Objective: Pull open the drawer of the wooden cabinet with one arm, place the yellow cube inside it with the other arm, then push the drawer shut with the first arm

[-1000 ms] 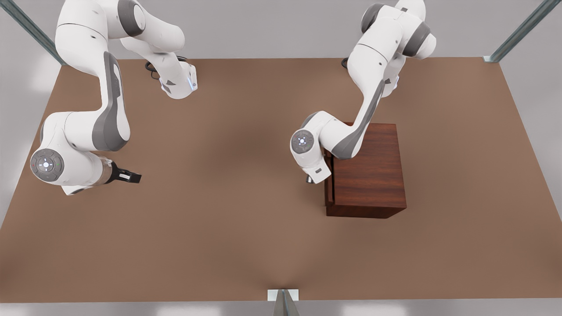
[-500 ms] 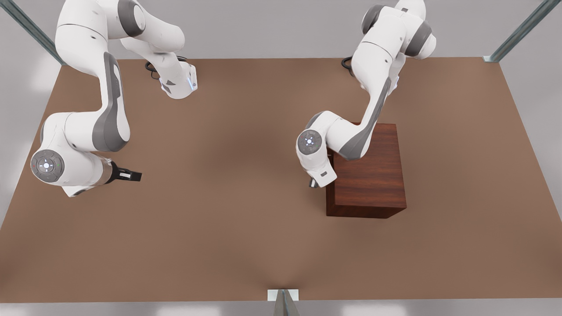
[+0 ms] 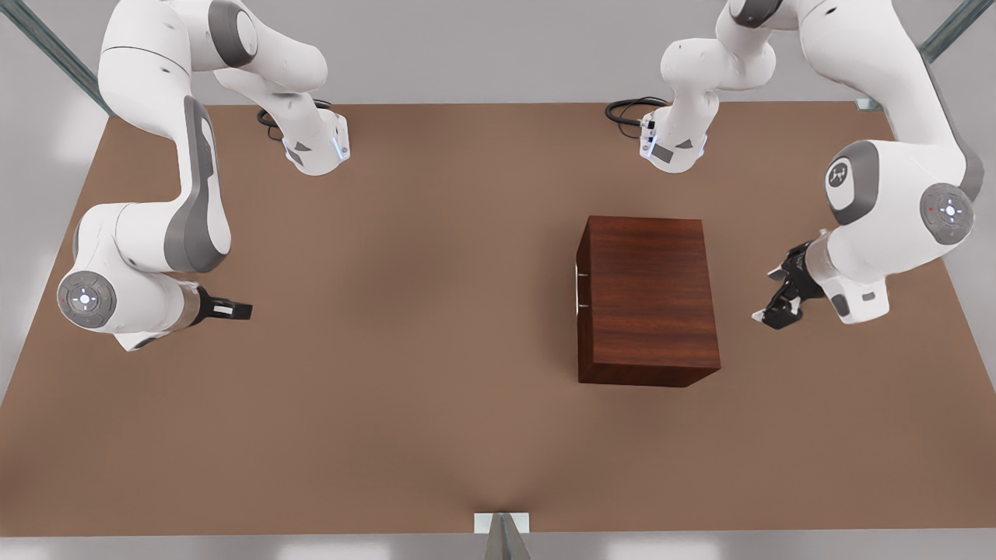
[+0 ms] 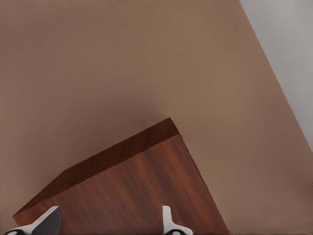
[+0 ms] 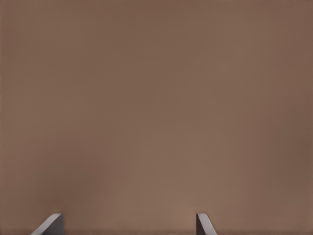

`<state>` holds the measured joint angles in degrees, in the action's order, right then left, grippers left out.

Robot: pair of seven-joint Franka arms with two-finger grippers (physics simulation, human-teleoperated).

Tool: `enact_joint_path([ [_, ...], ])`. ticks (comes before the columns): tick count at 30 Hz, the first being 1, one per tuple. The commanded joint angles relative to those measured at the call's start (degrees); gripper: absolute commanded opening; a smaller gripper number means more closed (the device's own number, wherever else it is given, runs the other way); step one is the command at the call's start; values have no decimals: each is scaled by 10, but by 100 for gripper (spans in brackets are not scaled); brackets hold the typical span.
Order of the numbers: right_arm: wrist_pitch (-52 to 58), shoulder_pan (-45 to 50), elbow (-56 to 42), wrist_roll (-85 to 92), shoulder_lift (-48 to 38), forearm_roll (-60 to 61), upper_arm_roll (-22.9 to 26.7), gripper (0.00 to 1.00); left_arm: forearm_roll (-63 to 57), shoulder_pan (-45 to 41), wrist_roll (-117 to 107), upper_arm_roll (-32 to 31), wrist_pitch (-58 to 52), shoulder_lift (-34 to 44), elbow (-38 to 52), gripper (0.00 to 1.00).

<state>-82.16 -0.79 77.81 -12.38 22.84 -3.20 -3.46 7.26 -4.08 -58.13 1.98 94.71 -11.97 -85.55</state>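
Observation:
The wooden cabinet [image 3: 650, 295] stands on the table at the front view's right, also seen from above in the left wrist view [image 4: 137, 196]. Its drawer is shut flush, and only the silver handle [image 3: 578, 289] shows on the side facing the front view's left. The yellow cube is out of view. My left gripper [image 3: 766, 295] hangs open just off the cabinet's side toward the front view's right, and its tips [image 4: 110, 215] stand apart over the cabinet top. My right gripper [image 3: 233, 311] waits open far at the front view's left, over bare table [image 5: 128, 220].
The brown table [image 3: 405, 373] stretches wide between the two arms. Both arm bases [image 3: 315, 148] [image 3: 673, 144] sit at the back edge with black cables. Metal frame posts [image 3: 504, 537] stand at the front edge and the back corners.
The drawer, a little open a second ago, is shut. The left arm has left the handle side and swung over to the cabinet's other side. The right arm has not moved.

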Motion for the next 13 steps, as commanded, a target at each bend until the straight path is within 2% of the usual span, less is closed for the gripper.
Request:
enact_joint_path([
  [1,2,0,0,13,-1,0,0,100,-9,0,673,0,30,2,0,100],
  [13,1,0,0,13,-1,0,-1,100,-10,-5,671,0,30,-1,0,100],
])
